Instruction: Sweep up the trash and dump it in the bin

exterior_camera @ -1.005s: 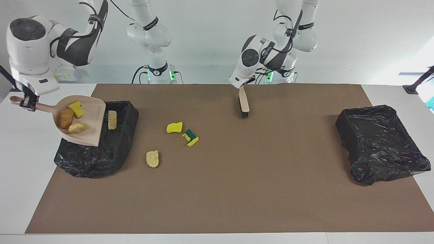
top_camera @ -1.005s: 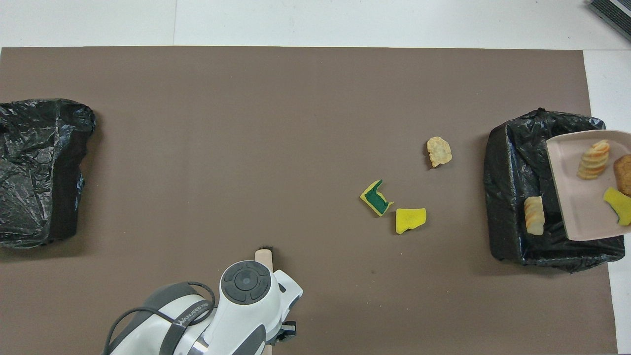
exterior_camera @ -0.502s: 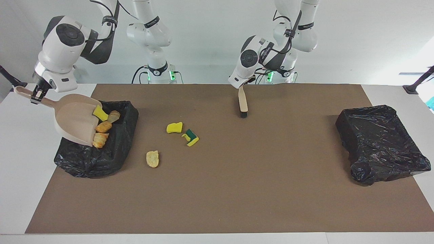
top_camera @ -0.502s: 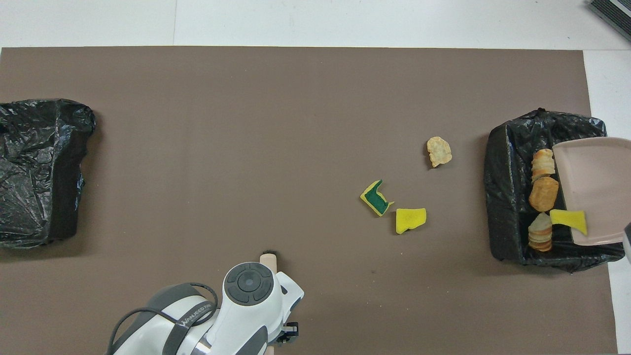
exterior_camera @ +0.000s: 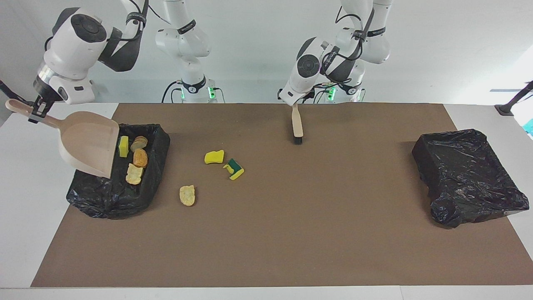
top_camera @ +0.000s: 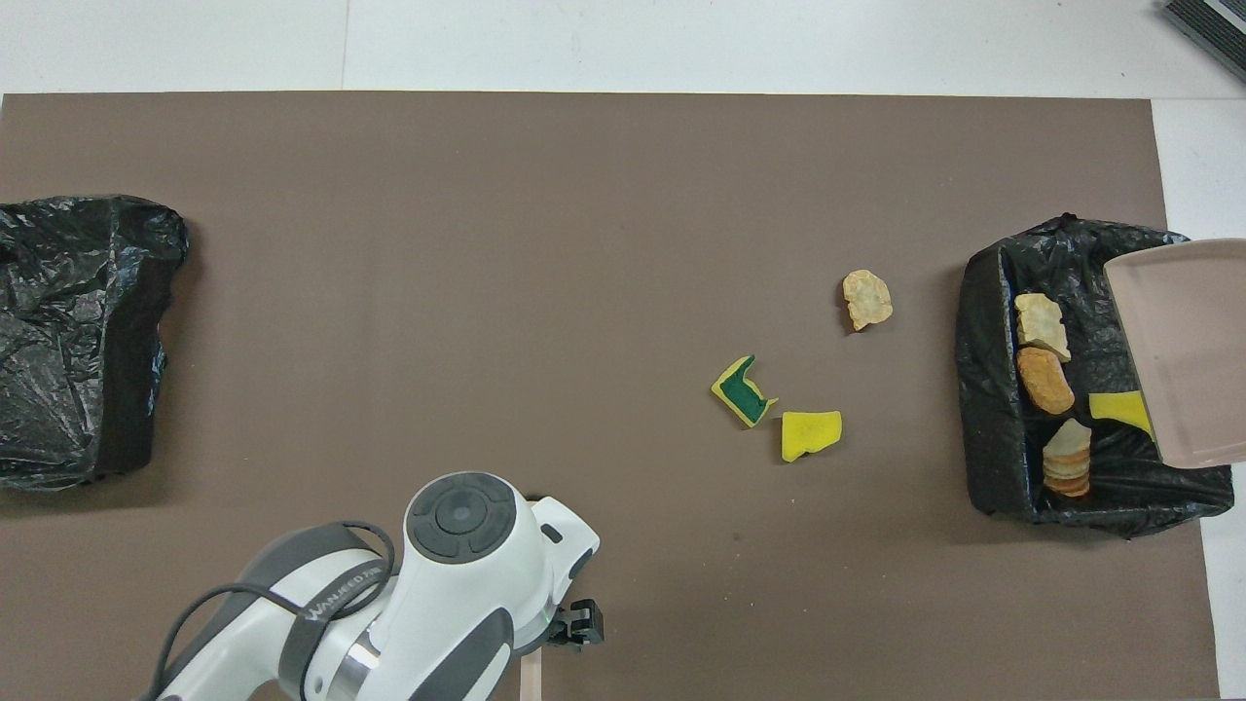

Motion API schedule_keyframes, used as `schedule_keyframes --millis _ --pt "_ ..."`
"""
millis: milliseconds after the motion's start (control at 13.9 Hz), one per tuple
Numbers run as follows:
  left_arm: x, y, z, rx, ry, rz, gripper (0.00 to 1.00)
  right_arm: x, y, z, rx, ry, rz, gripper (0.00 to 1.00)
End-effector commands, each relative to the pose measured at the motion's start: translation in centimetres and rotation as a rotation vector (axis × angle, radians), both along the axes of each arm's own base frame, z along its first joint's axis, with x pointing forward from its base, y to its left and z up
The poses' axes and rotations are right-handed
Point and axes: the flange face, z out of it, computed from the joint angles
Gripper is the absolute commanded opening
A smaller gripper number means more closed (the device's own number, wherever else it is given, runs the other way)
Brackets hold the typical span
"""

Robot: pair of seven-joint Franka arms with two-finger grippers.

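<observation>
Right gripper (exterior_camera: 35, 114): up over the table edge at the right arm's end, fingers pinched on the handle of the dustpan (exterior_camera: 89, 143).
Dustpan: beige, tipped steeply, lip down over the loaded bin (exterior_camera: 108, 200); its tray is bare.
Loaded bin: black-bagged, at the right arm's end of the brown mat (exterior_camera: 291, 233).
Trash in the bin: four pieces, namely a dumped sponge chunk (exterior_camera: 123, 146) right at the pan's lip and three dumped bread pieces (exterior_camera: 140, 157) in a row beside it.
Trash on the mat: three pieces, between the loaded bin and the brush (exterior_camera: 297, 125).
- plain yellow sponge (exterior_camera: 214, 156): nearest the robots of the three.
- green-layered sponge (exterior_camera: 234, 168): just beside the plain one, toward the left arm's end.
- loose bread piece (exterior_camera: 187, 195): farthest from the robots, closest to the loaded bin.
Brush: lying flat, black bristles on the mat, close to the robots' edge.
Left gripper (exterior_camera: 293, 102): above the brush handle; whether it grips or has let go I cannot tell.
Second bin (exterior_camera: 466, 175): black-bagged, at the left arm's end.
</observation>
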Motion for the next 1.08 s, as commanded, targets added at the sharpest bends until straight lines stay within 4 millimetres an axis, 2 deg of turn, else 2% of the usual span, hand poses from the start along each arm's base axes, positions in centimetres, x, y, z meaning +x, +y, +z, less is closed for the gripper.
schedule_keyframes --millis 0,144,359,574,718,861,1005 --pt "4.6 3.2 5.4 -0.023 -0.02 0.069 1.0 0.1 2.6 1.3 0.048 0.039 -0.005 0.0" --pt "6.2 4.0 9.0 -0.018 -0.077 0.064 1.0 0.1 3.9 1.4 0.117 0.03 -0.013 0.0" --pt "10.1 7.0 13.9 -0.019 -0.171 0.123 1.0 0.8 6.2 0.5 0.264 0.012 -0.002 0.0" --pt "13.3 10.0 17.6 0.022 -0.301 0.145 1.0 1.2 7.4 -2.0 0.448 0.009 -0.075 0.0" --pt "14.9 12.6 19.4 0.066 -0.376 0.134 1.0 1.2 8.2 -4.1 0.539 -0.037 -0.214 0.0" --pt "16.6 16.6 21.1 0.069 -0.425 0.066 1.0 1.7 11.9 -5.5 0.589 -0.074 -0.292 0.0" --pt "18.1 19.8 23.5 0.036 -0.472 0.011 1.0 2.0 14.5 -7.1 0.655 -0.107 -0.437 0.0"
